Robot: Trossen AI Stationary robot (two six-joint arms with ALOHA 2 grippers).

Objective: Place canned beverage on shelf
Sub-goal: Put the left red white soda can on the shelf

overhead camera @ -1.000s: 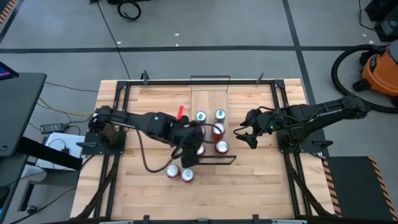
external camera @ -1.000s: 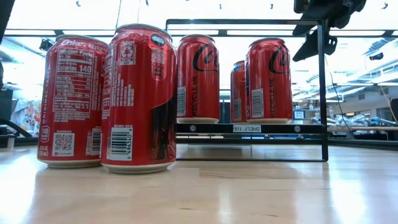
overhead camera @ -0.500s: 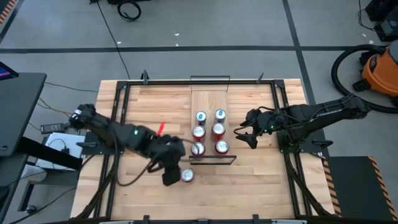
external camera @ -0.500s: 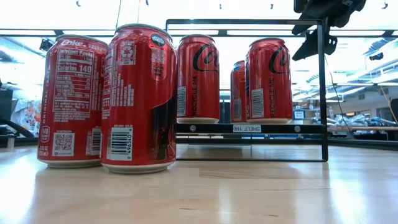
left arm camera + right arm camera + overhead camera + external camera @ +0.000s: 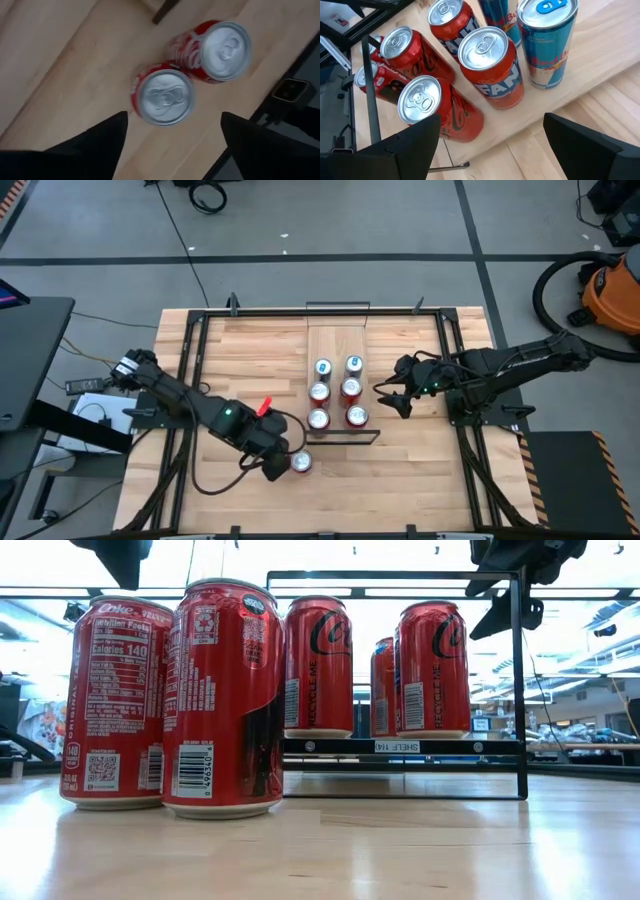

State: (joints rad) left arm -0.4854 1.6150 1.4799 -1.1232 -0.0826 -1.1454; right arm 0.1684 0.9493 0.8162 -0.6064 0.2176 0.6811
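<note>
Hovering my left jaws [image 5: 172, 132] spread wide and empty over two red cans standing upright and touching each other on the wooden counter [image 5: 240, 345], just in front of the shelf [image 5: 336, 345]. The nearer can [image 5: 164, 95] sits between my fingers; its twin [image 5: 216, 47] is beside it. Six cans already stand on the shelf in two rows. I judge this one rigid but thin-walled — smooth, a bit slick, heavy if full, easily dented. Best taken around the middle of its side, squarely, without nudging the neighbour. My right jaws [image 5: 388, 398] wait open beside the shelf.
</note>
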